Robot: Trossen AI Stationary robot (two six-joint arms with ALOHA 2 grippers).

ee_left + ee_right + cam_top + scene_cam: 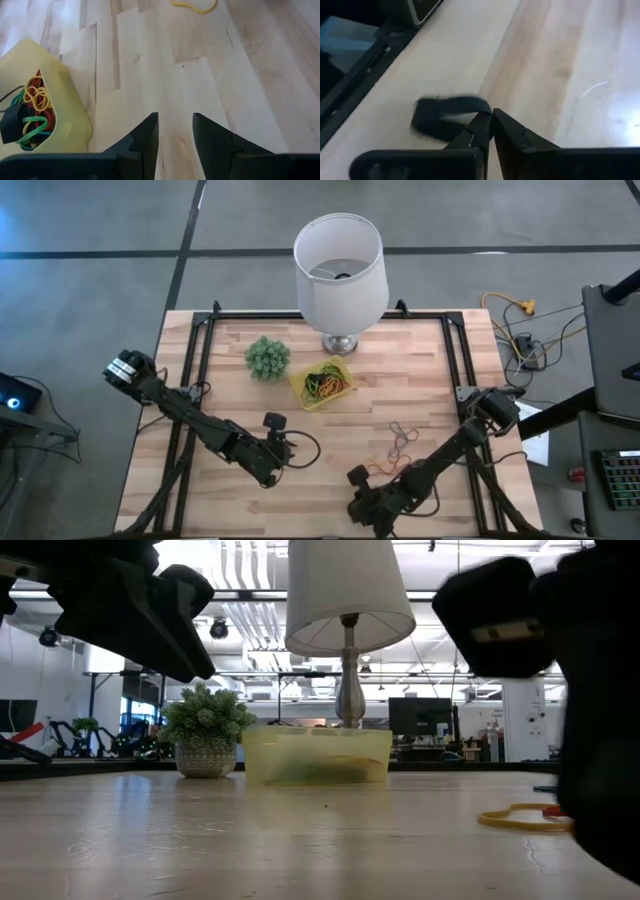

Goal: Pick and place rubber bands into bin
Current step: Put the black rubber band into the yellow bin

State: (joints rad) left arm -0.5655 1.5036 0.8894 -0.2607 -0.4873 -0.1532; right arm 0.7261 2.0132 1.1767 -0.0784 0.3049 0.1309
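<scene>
We have the right tool low at the near edge of the worktop, fingers pressed together on one end of a black rubber band, which hangs from the fingertips. The pinch looks thin, right at the edge of the loop, so we judge it could slip free on the way.

Our left tool hangs over the middle of the worktop, fingers spread, nothing between them, with the bin off to its left.

The bin is a yellow tray beside the lamp base, with the green ball plant to its other side, and it already holds a tangle of green, yellow, red and orange rubber bands. More loose bands lie on the wood in front of the right arm, well apart from the bin, and a yellow band shows ahead of the left tool.

These loops are light, soft and floppy. We expect them to sag and stretch rather than hold shape, so we would take them across the strand, fingertips down at the wood, and lift slowly.
</scene>
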